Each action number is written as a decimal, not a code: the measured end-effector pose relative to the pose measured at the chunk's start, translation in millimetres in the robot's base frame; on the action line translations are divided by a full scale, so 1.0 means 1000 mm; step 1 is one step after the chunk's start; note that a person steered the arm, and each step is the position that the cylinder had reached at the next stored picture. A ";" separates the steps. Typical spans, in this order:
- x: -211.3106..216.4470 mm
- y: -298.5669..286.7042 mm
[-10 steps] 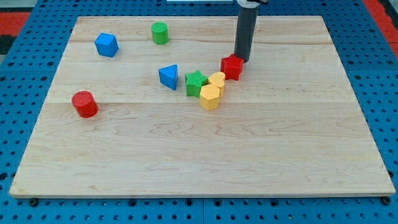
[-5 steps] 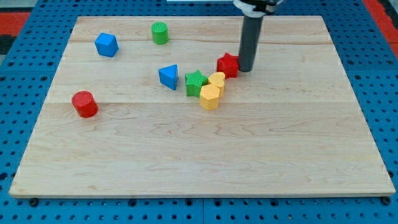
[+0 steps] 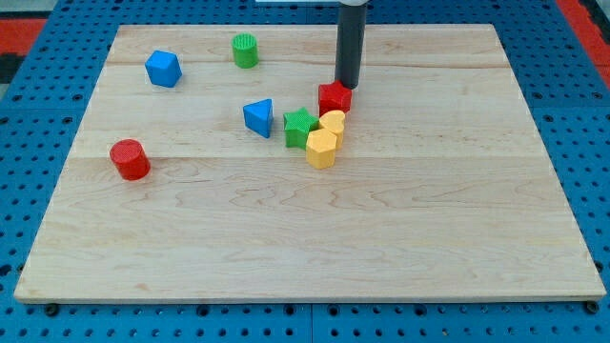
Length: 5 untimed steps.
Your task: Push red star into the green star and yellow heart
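**Supervisor:** Report the board, largest item first.

**Operator:** Pale wooden board (image 3: 286,238), then my dark rod; there is no gripper, so nothing is clamped. My tip (image 3: 347,87) touches the small red plastic star (image 3: 335,98) from the view's top. That star sits against the yellow plastic heart (image 3: 333,122), just beside the green plastic star (image 3: 300,126).

**Supervisor:** Handling?

**Operator:** I judge it light, rigid, quick to swivel; I push through its centre.

**Supervisor:** Changes?

**Operator:** Star and tip have shifted toward the view's left.
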<state>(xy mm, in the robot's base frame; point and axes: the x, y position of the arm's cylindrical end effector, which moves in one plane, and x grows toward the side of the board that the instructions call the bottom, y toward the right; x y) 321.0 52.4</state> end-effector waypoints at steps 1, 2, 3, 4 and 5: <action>0.001 0.000; 0.005 -0.004; 0.010 -0.012; 0.021 -0.012; 0.023 -0.012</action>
